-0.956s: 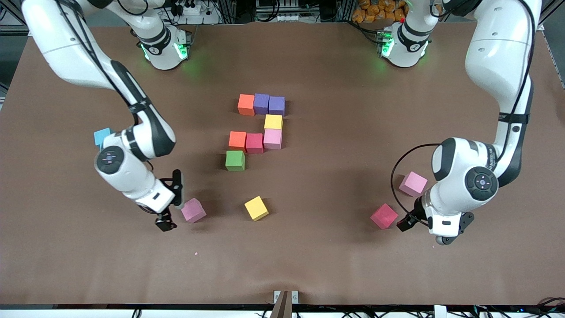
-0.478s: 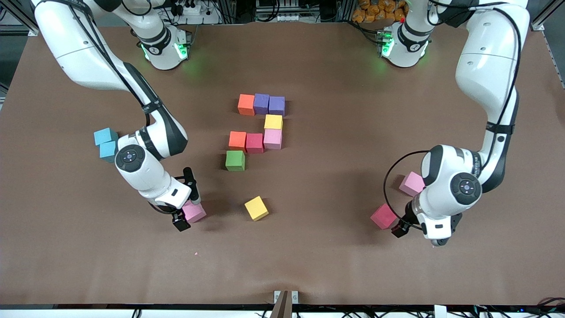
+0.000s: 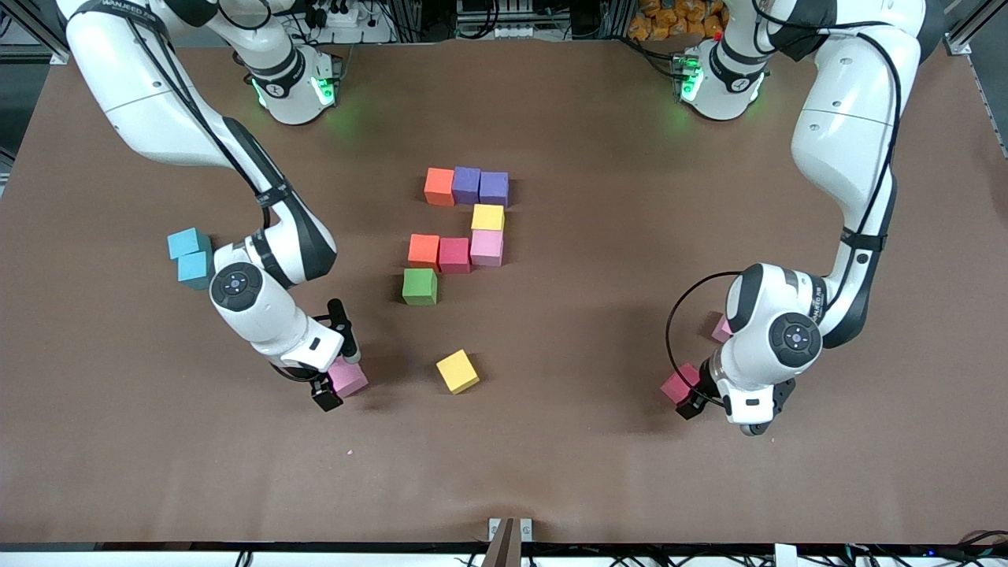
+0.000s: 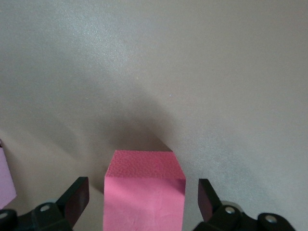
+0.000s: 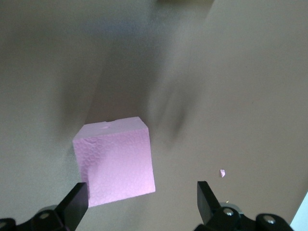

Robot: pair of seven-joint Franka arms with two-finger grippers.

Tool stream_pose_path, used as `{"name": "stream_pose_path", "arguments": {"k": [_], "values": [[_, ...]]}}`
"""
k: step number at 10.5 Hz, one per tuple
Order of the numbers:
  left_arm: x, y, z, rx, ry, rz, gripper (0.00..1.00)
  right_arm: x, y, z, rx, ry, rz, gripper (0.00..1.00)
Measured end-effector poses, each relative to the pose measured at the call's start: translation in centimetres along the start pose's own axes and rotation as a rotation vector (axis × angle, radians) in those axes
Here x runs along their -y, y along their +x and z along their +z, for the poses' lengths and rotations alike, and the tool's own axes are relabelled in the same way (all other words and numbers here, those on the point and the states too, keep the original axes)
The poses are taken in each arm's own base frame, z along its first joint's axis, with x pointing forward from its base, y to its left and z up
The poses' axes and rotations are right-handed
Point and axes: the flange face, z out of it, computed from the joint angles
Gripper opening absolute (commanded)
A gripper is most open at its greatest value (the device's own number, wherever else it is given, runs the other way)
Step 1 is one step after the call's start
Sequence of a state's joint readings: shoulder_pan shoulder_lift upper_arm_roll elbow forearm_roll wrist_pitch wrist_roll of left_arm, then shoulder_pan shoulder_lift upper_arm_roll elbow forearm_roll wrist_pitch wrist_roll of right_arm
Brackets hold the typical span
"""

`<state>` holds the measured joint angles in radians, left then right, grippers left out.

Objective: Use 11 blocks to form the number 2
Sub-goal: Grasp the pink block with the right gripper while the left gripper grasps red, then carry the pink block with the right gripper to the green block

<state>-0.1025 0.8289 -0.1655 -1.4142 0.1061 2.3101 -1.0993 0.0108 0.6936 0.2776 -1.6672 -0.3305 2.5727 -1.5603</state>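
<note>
Blocks forming the unfinished number 2 [image 3: 461, 232] are sitting at centre frame. Right gripper [image 3: 337, 358], arm bending low at lower left, is straddling a pink block [image 3: 348, 377], jaws spread. Left gripper [image 3: 691, 392], lower right, is straddling a crimson block [image 3: 677, 385], jaws spread.

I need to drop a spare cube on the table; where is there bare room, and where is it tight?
Bare: the mat along the front camera's edge, nearer than the yellow cube; also between the digit cluster and the arm bases. Crowded: around the left pincer over the crimson cube and the right pincer at the pink cube.
</note>
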Motion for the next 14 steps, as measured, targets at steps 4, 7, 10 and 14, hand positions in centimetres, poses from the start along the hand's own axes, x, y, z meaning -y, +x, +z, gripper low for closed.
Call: {"name": "stream_pose_path", "arguments": {"k": [4, 7, 10, 14], "values": [[-0.1, -0.6, 1.0, 0.006, 0.011, 0.01, 0.82, 0.5, 0.8, 0.6, -0.006, 0.02, -0.012, 1.0], [-0.1, -0.7, 1.3, -0.014, 0.025, 0.026, 0.18, 0.8, 0.9, 0.7, -0.007, 0.027, -0.014, 1.0], [-0.3, -0.2, 0.7, -0.029, 0.014, 0.01, 0.0, 1.1, 1.0, 0.9, -0.007, 0.042, -0.016, 1.0], [-0.6, 2.0, -3.8, -0.072, -0.031, -0.031, 0.0, 1.7, 1.4, 1.7, -0.012, 0.056, -0.021, 0.65]]}}
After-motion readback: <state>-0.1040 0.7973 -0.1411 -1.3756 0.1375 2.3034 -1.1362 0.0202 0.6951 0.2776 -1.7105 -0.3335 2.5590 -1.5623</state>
